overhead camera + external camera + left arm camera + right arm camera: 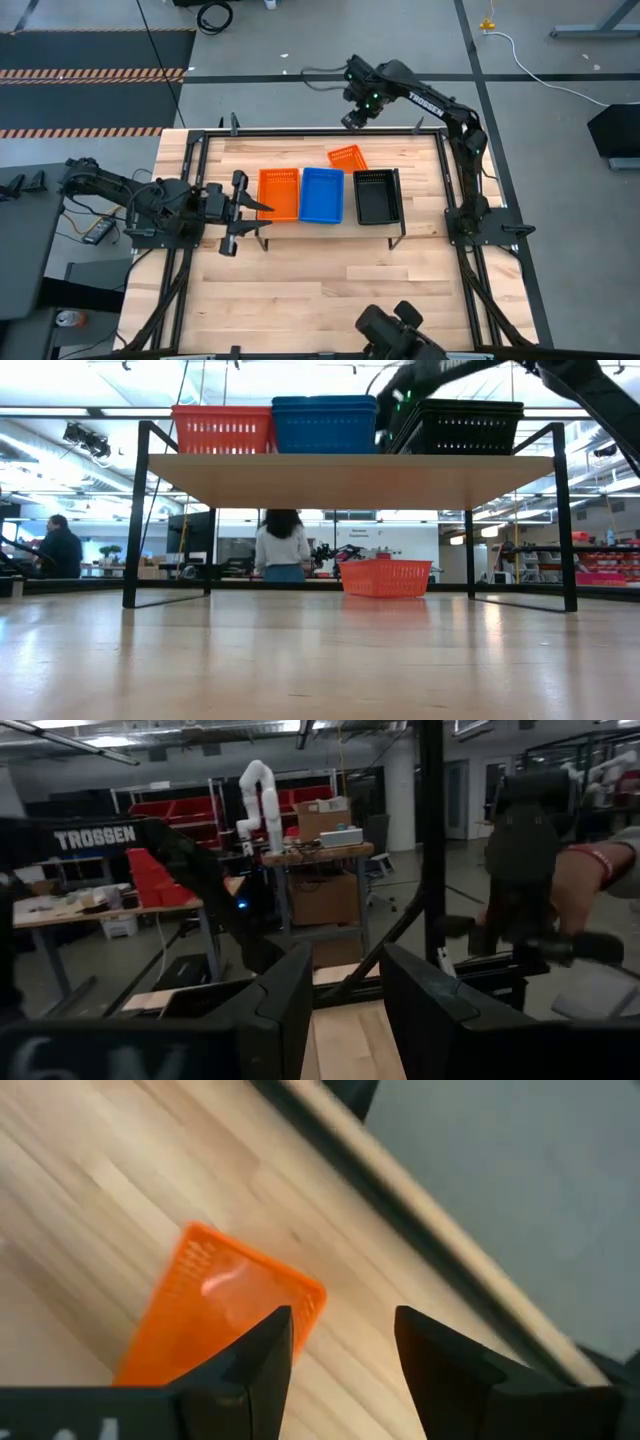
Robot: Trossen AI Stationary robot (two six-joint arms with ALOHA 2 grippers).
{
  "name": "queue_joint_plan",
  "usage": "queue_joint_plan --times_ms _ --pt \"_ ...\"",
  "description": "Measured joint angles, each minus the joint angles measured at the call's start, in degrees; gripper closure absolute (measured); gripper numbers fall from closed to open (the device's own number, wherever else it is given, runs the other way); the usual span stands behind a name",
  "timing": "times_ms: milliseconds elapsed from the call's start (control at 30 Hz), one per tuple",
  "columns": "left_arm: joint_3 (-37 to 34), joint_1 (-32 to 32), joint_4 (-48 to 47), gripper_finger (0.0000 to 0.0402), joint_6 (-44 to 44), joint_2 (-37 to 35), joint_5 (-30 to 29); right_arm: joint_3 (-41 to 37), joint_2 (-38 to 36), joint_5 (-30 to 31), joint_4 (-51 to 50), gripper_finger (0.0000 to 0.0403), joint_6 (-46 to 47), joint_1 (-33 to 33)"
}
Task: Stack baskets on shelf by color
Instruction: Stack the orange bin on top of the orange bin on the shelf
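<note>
On the wooden table (320, 290), a low wooden shelf (350, 478) on thin black legs is standing near the middle, carrying three stacks of baskets side by side. Seen from above, the orange stack (279, 194) is sitting at the left end, the blue stack (322, 195) is sitting in the middle and touching it, and the black stack (376, 196) is sitting at the right end, just beside the blue one. From table height, the same three stacks are showing in a row on top of the board, orange, blue, then black. One more orange basket (347, 157) is lying by itself on the tabletop behind the shelf, turned at a slight angle, near the table's far edge; the low view is showing it beneath the shelf board, between the legs. The right gripper (354, 119) is hanging above the far edge of the table, close to that loose orange basket, and its wrist camera is looking down on the basket between two fingers (262, 1360) that are spread apart and grasping nothing. The left gripper (250, 211) is moving slowly in the air above the left side of the table, just beside the orange stack, with its fingers parted and nothing between them. Beyond the table, a person (282, 546) is standing in the room, and another person (60, 548) is sitting at the far left.
</note>
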Motion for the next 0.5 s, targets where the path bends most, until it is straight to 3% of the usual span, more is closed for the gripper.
queue_joint_plan --times_ms 133,300,500 --pt "0.0 1.6 -1.5 0.0276 0.0 0.0 0.0 -5.9 0.2 -0.7 5.0 0.0208 -3.1 -0.9" --pt "0.0 3.4 -1.9 0.0276 0.0 0.0 0.0 -6.9 0.1 -6.5 6.1 0.0196 -4.3 -0.8" --pt "0.0 6.2 -1.7 0.0276 0.2 0.0 0.0 -7.7 0.6 -4.3 5.3 0.0192 -1.4 1.0"
